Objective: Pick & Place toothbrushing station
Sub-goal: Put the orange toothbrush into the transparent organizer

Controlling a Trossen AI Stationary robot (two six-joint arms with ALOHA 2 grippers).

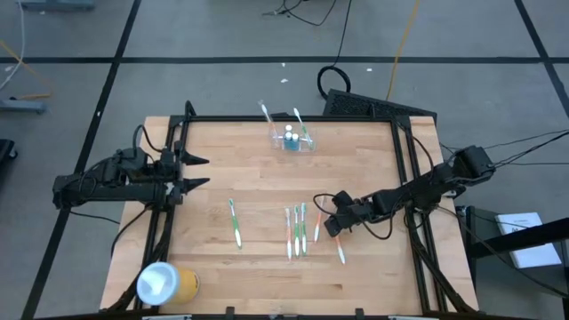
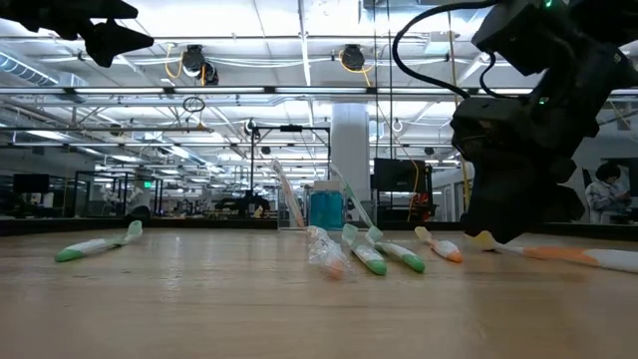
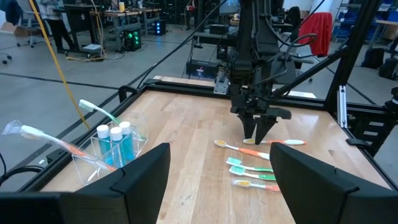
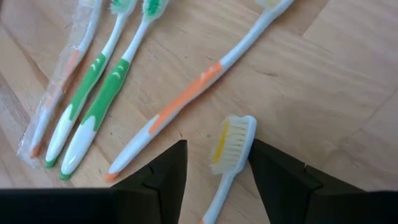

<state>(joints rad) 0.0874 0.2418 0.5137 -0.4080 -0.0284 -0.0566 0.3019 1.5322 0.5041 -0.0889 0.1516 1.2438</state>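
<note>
The toothbrushing station (image 1: 293, 140), a see-through holder with blue tubes and a few brushes standing in it, sits on the table at the far middle (image 3: 115, 149). Several toothbrushes lie flat mid-table: two green ones (image 4: 93, 106), a wrapped one (image 4: 59, 87), an orange-and-white one (image 4: 193, 93) and a lone green one (image 1: 235, 222). My right gripper (image 4: 217, 168) is open and points steeply down just above the table. Its fingers stand on either side of the yellow-bristled head (image 4: 231, 140) of another brush (image 1: 340, 251); I see no touch. My left gripper (image 1: 200, 172) waits open at the table's left edge.
A yellow cylinder with a white round end (image 1: 164, 283) lies at the near left corner. Black frame rails (image 1: 409, 160) run along the table's edges. Bare wood (image 1: 240, 178) lies between the holder and the brushes.
</note>
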